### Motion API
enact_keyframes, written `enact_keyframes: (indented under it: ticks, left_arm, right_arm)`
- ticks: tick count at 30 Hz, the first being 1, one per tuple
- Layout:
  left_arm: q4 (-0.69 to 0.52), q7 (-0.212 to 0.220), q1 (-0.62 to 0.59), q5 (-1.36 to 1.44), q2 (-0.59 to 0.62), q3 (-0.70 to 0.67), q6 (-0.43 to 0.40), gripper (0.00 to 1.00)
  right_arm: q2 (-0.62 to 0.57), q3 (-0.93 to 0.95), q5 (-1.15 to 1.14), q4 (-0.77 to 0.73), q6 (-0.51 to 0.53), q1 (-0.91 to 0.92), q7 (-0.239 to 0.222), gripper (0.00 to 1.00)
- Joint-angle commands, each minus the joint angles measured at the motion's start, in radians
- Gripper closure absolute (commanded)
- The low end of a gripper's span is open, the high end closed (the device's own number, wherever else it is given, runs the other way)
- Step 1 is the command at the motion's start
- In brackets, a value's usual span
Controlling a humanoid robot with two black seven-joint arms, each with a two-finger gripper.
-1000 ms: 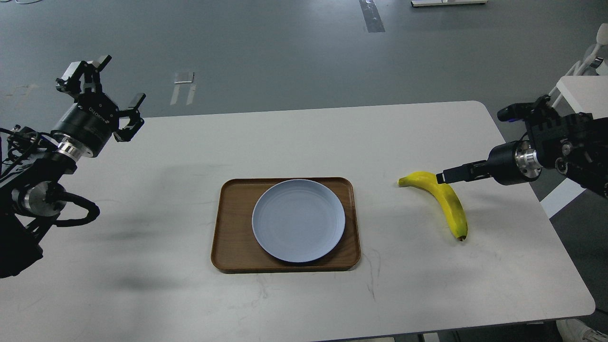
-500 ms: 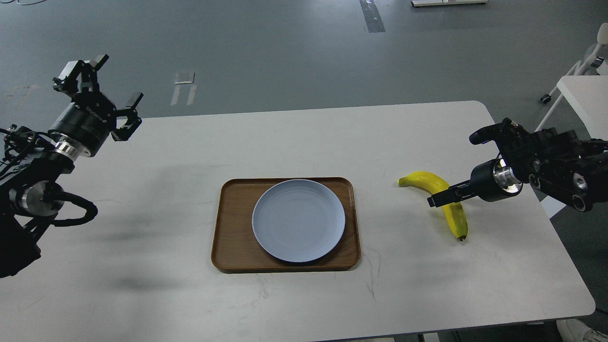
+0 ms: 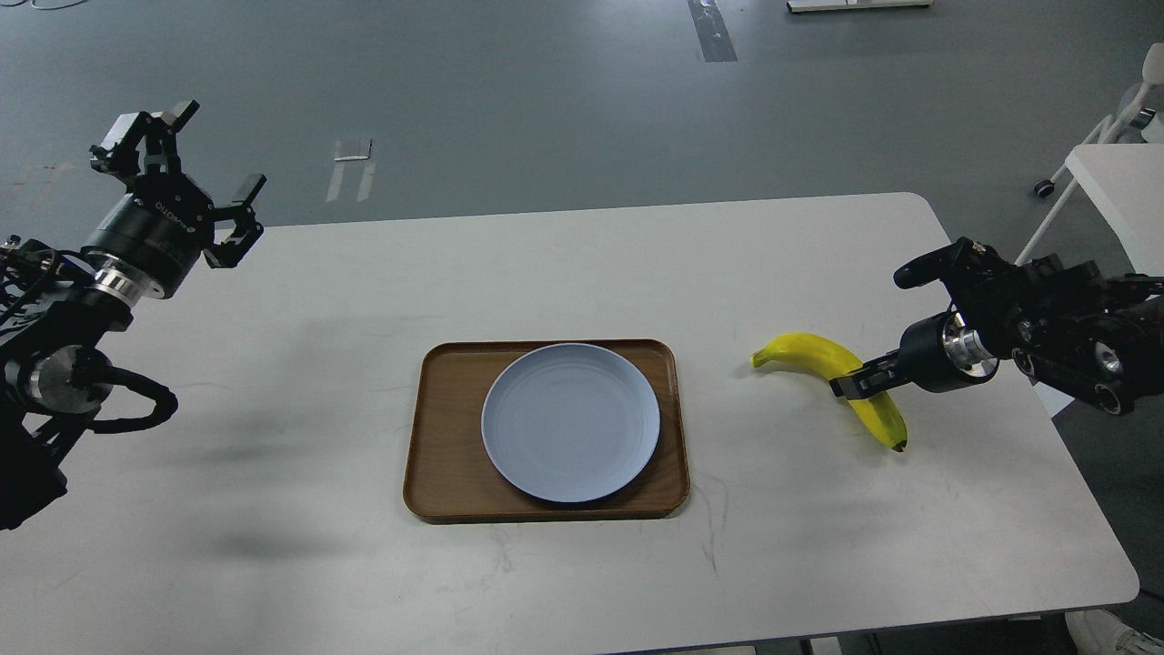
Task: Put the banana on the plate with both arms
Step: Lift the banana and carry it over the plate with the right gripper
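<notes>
Here, the right gripper pinched the banana mid-length at frame right, so it could pivot loose; the left gripper gaped empty.

A robotics lab or test hall: a plain white surface stands on a wide grey concrete floor marked with tape strips, and beyond the surface's right end sits a second white table.
</notes>
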Motion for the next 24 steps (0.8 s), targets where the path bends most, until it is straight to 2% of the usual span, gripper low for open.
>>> enact_keyframes:
  ticks: [1, 6, 9, 12, 17, 24]
  left_arm:
    - [0.000, 0.000, 0.000, 0.000, 0.011, 0.000, 0.000, 0.02]
    - [0.000, 0.000, -0.003, 0.000, 0.013, 0.000, 0.000, 0.02]
    - [0.000, 0.000, -0.005, 0.000, 0.011, 0.000, 0.000, 0.02]
    - [-0.001, 0.000, -0.006, 0.000, 0.011, 0.000, 0.000, 0.02]
    - [-0.001, 0.000, -0.008, 0.000, 0.013, 0.000, 0.000, 0.02]
    - [-0.001, 0.000, -0.009, 0.000, 0.021, 0.000, 0.000, 0.02]
  right_arm:
    - [-0.008, 0.001, 0.000, 0.060, -0.014, 0.066, 0.000, 1.00]
    - [0.014, 0.004, 0.009, 0.135, -0.011, 0.199, 0.000, 1.00]
    - [0.078, 0.003, 0.015, 0.146, -0.005, 0.248, 0.000, 1.00]
    - [0.176, 0.003, 0.033, 0.135, 0.005, 0.259, 0.000, 1.00]
    - [0.345, -0.017, 0.147, 0.074, 0.082, 0.259, 0.000, 1.00]
    - [0.518, -0.109, 0.234, -0.015, 0.084, 0.249, 0.000, 1.00]
